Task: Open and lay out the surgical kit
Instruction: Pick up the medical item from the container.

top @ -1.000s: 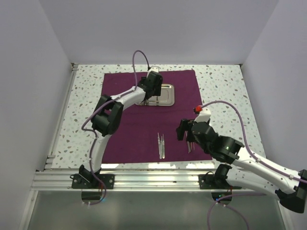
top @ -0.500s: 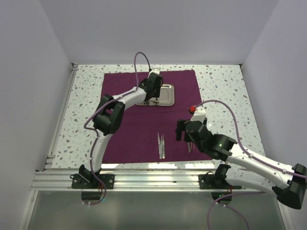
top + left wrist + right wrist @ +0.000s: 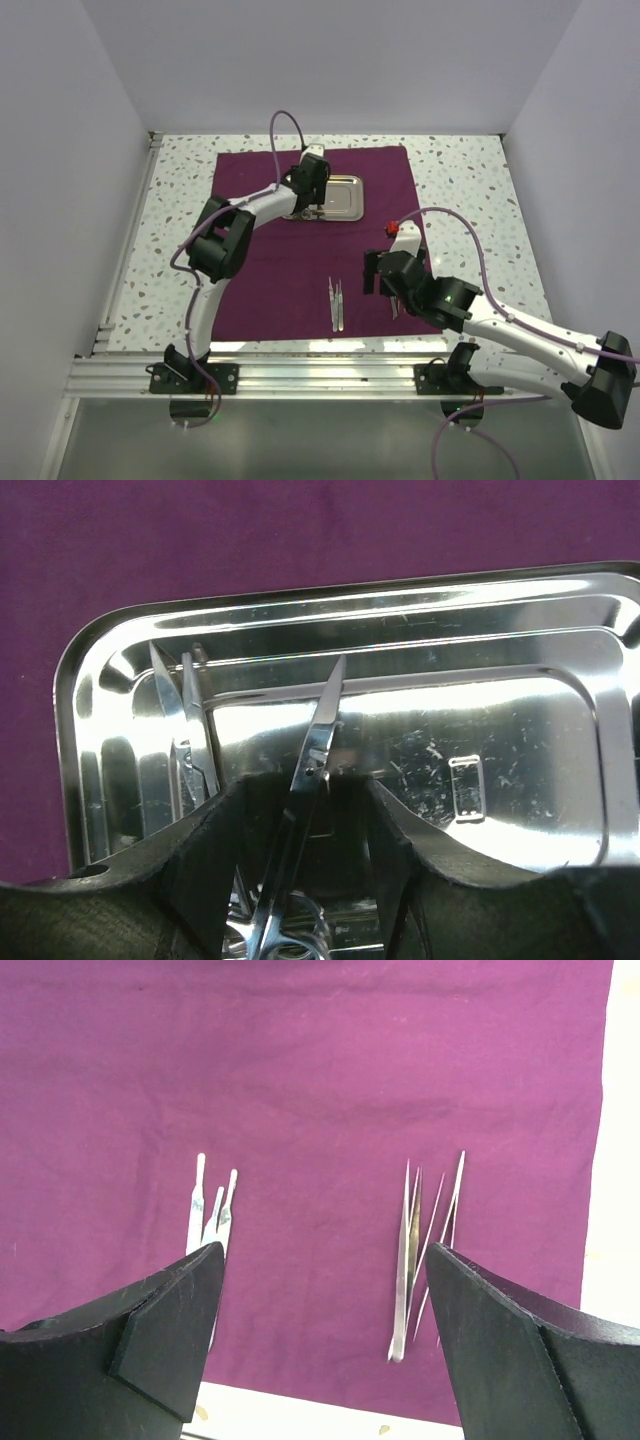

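Surgical kit cloth (image 3: 270, 270) lay spread flat on the speckled table (image 3: 460, 180), with the steel tray (image 3: 348, 196) resting on its far middle part. You had the left gripper (image 3: 305, 780) down over the tray's left end. Its fingers (image 3: 215, 850) stood apart on either side of a pair of scissors (image 3: 318, 735), and a gap showed on both sides of the closed blades. A second thin instrument (image 3: 190, 730) lay in the tray along its left wall; the rest of the tray floor was bare metal. You held the right gripper (image 3: 320, 1260) spread wide above the near right part of the cloth, between one cluster of scalpel handles and another (image 3: 425, 1250) of tweezers, gripping nothing.
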Available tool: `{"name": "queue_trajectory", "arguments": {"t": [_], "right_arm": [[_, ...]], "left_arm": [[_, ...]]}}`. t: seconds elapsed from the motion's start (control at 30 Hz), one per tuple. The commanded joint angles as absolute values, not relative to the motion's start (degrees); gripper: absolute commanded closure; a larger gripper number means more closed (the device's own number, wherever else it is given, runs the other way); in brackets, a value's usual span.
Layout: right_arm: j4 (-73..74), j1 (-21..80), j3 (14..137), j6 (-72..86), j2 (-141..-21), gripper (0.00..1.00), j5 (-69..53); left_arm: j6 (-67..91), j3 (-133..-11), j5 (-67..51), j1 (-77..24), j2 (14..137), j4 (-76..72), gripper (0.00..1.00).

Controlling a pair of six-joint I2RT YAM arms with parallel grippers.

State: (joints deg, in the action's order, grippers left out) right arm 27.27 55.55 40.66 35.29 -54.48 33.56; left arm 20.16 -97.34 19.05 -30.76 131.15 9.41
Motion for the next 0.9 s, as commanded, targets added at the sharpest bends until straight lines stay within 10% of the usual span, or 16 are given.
{"name": "queue_trajectory", "arguments": {"t": [0.0, 0.27, 0.67, 0.87], "right_arm": [[24.35, 55.63, 41.48, 34.81, -55.28, 0.15, 35.24], [24.35, 55.63, 41.84, 34.80, -55.99, 0.15, 35.42], [24.35, 55.55, 41.49, 34.89, -55.99, 0.15, 35.60], [24.08, 55.55, 41.04, 35.07, -55.72, 0.15, 35.68]], "left_arm": [[17.85, -95.10, 18.20, -30.15, 127.09, 6.24, 0.44], [18.02, -97.82, 15.91, -29.44, 129.54, 10.36, 0.48], [18.37, -100.63, 8.97, -28.21, 134.91, 16.96, 1.00], [17.49, -109.06, 8.61, -28.12, 134.92, 21.61, 1.00]]}}
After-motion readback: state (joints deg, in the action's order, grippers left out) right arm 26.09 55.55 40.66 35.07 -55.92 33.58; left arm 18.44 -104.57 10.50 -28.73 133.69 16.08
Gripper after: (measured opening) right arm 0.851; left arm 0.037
